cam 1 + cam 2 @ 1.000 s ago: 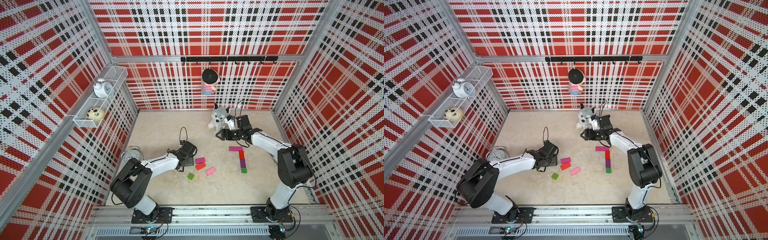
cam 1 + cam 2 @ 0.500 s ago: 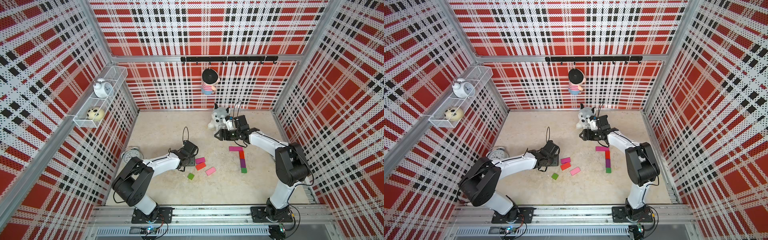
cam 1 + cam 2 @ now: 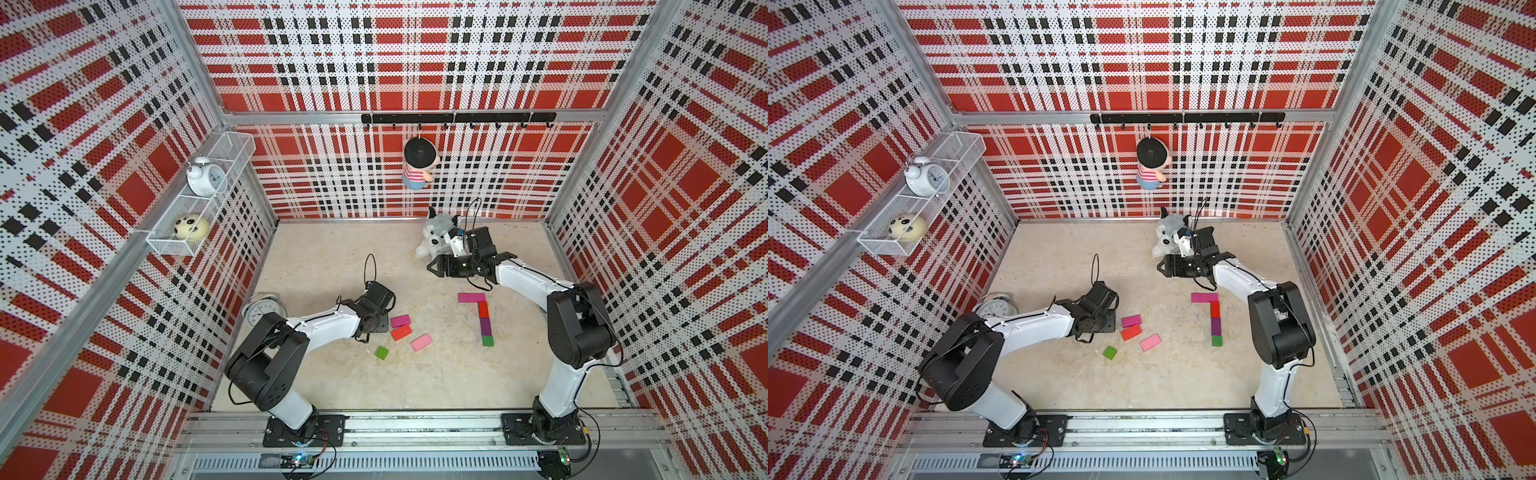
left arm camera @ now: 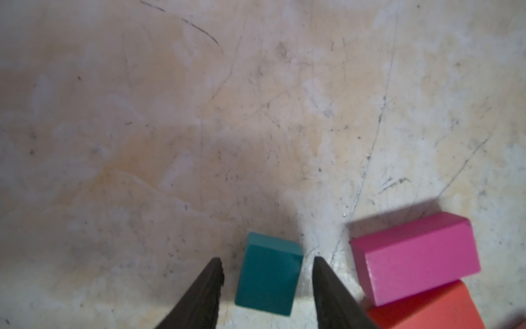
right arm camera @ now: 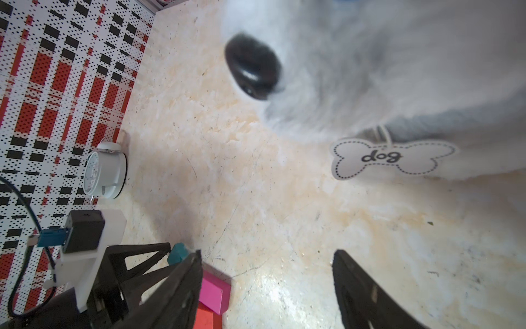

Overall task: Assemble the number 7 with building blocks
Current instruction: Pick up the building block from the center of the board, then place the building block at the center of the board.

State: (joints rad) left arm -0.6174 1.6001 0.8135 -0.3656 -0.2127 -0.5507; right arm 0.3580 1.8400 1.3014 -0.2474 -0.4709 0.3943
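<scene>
In the left wrist view a small teal block lies on the floor between the fingers of my left gripper. A thin gap shows on each side, so the gripper is open around it. A magenta block and a red block lie right beside it. In a top view a pink block and a green square lie loose nearby. A magenta bar tops a column of red, purple and green blocks. My right gripper stands open and empty in front of the plush dog.
The plush dog sits at the back, close to my right wrist. An alarm clock stands by the left wall behind my left arm. A doll hangs from the rear rail. A wire shelf is on the left wall.
My left gripper's fingers have drawn closer together around the teal block. The right arm has shifted only slightly to the left. No block has moved.
</scene>
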